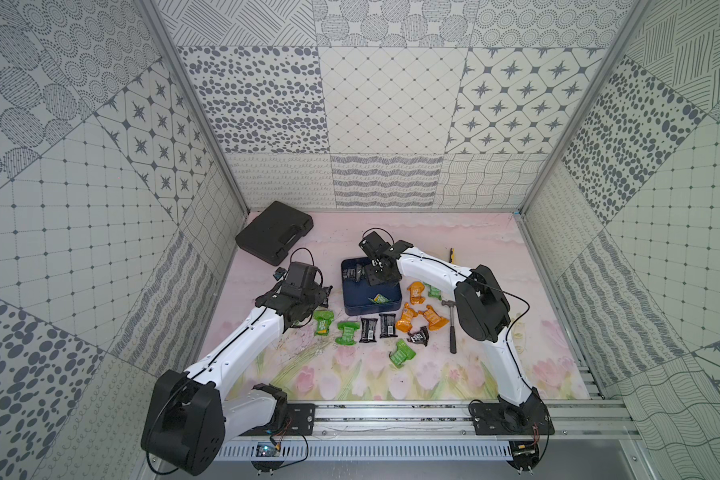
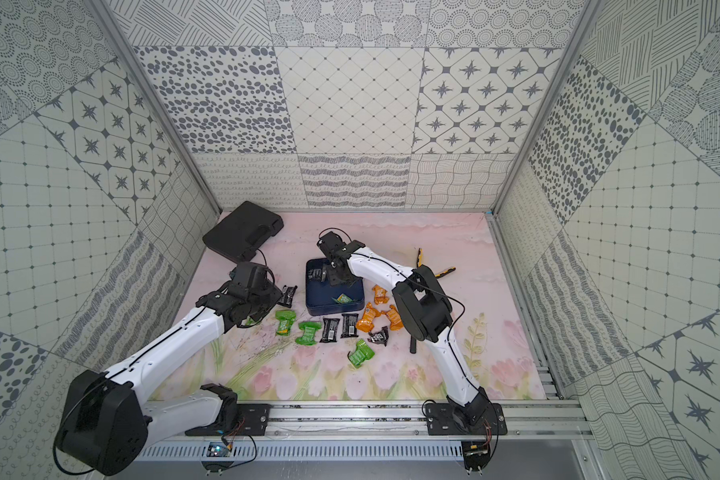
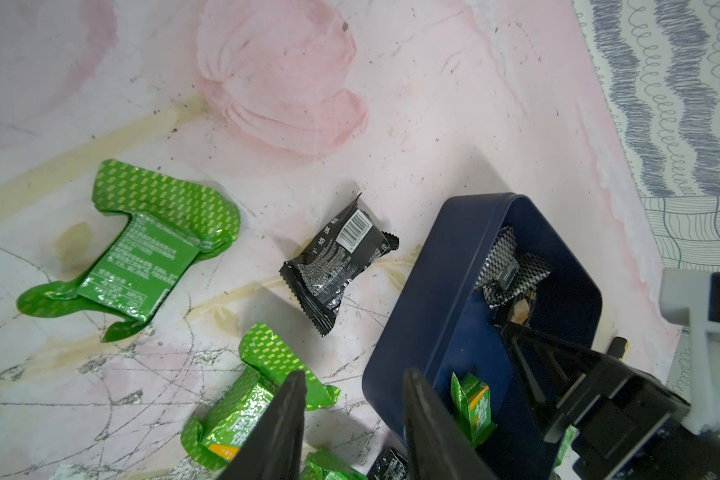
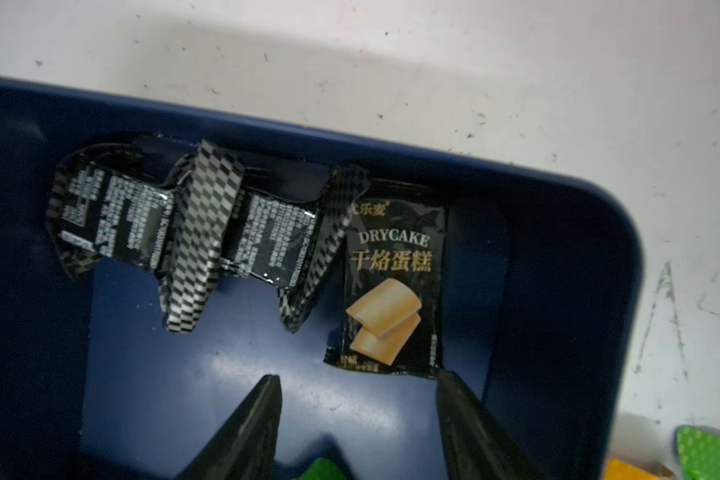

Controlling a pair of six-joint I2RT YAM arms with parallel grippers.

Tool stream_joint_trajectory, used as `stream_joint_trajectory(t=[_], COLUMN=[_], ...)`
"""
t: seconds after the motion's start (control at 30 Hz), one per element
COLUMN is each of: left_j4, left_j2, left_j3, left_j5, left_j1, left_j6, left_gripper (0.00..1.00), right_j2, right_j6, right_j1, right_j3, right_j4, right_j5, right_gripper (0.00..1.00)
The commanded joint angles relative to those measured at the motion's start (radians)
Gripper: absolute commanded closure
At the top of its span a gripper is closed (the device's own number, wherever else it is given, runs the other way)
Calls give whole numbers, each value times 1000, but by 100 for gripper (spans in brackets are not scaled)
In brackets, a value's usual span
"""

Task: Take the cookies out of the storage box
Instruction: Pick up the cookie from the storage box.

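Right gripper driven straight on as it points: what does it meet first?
Probably the black DRYCAKE-printed packet in the navy blue tin tray, ahead of the right gripper; depth unclear, the tray floor might come first.

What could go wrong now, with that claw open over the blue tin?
1. The black packets lie overlapping against a wall of the tin; the right gripper, open above them, might hit that wall or pinch two and drop one.
2. Nothing holds the tin: the left gripper hangs open beside it, so a push could slide it.
3. The green packet elsewhere in the tin could be overlooked.
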Motion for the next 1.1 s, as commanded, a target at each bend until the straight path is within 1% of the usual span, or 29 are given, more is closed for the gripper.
stream_joint_trajectory(t=[0.0, 0.5, 0.87, 1.07], left_j4=[-19, -25, -27, -28], left_j2=[15, 60, 68, 71], left_j3=[18, 46, 54, 59], left_j5=[22, 37, 35, 40], left_j1=[12, 20, 21, 21], left_j6=[-9, -15, -23, -28], left_gripper=[57, 58, 58, 59], right_j2=[33, 103, 140, 157], right_j6=[-11, -14, -29, -23], right_j1=[-10, -37, -44, -45], right_j3=[27, 102, 129, 134], right_j4=[-9, -19, -20, -21], right_j5=[15, 42, 64, 49], right_gripper=[36, 36, 40, 45])
